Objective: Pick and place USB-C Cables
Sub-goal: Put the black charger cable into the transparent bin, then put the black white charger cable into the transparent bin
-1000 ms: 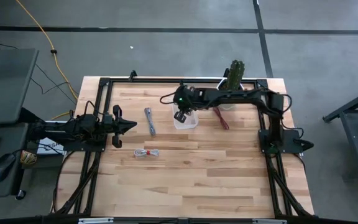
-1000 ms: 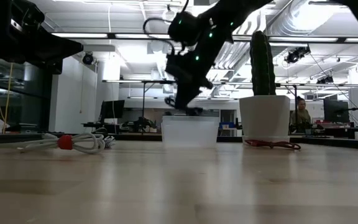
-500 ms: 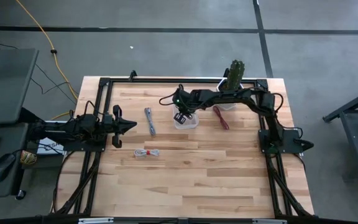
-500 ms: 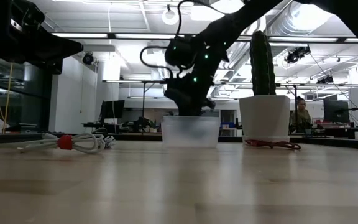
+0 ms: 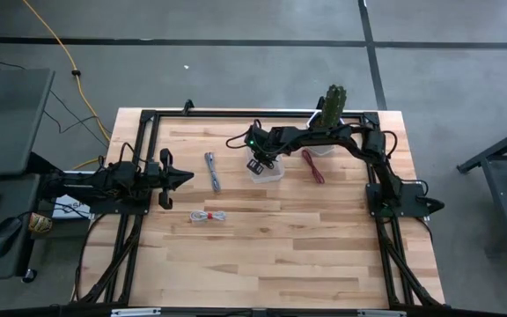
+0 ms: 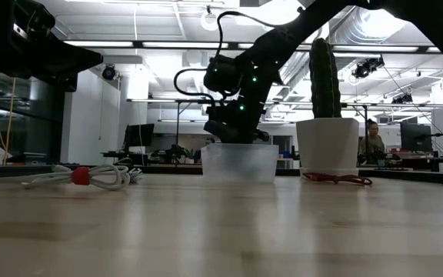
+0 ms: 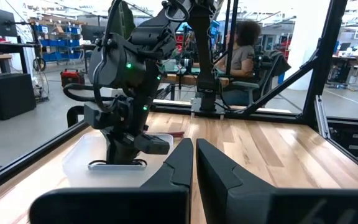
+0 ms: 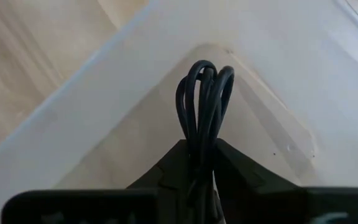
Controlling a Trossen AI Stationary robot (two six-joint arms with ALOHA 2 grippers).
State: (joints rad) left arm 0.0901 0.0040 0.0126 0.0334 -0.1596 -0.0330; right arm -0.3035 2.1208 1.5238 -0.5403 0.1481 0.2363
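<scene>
Translucent bin (image 5: 268, 173) | black cable (image 8: 204, 99) inside | right end effector (image 8: 199, 158) opening

The whole table (image 5: 262, 238) is seen from straight above in the high view, at a distance. A level line across the tabletop into the room is taken by the low view, close to the wood. The translucent bin (image 6: 238, 163) and the cactus pot (image 6: 327, 146) are shared by both. The bin is faced from the left arm's side by the left wrist view, and is looked into at very close range by the right wrist view.
</scene>
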